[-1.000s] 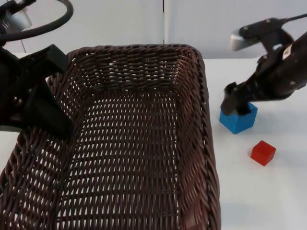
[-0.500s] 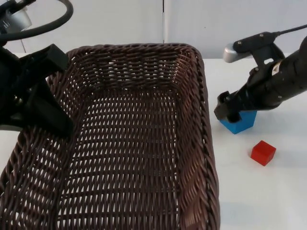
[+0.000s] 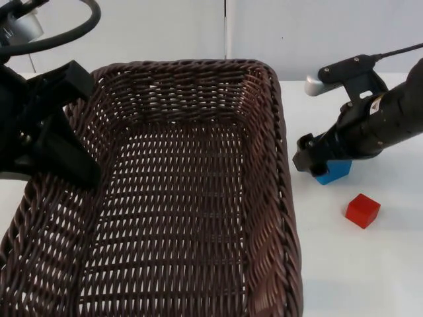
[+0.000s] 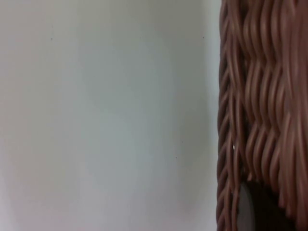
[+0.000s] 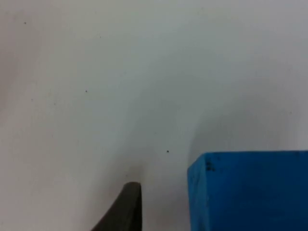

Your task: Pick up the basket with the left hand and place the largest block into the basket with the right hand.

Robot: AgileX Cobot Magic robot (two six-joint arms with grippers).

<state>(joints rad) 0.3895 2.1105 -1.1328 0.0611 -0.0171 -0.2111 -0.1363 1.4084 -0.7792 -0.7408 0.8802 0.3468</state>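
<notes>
The dark brown wicker basket (image 3: 283, 198) hangs tilted over the table's left and middle, and my left gripper (image 3: 65, 157) is shut on its left rim. That woven rim (image 4: 260, 96) passes close by in the left wrist view. The largest block, the blue block (image 3: 334, 172), rests on the white table just right of the basket. My right gripper (image 3: 317, 161) is low over it and open, hiding most of the block from above. One black fingertip (image 5: 126, 208) stands beside the blue block (image 5: 250, 192) with a small gap between them.
A smaller red block (image 3: 362, 211) lies on the table in front of and to the right of the blue one. The basket's right wall stands close to my right gripper. The grey partition wall closes the back.
My right gripper has shifted left and lower over the blue block, covering more of it. The basket and left arm have stayed put.
</notes>
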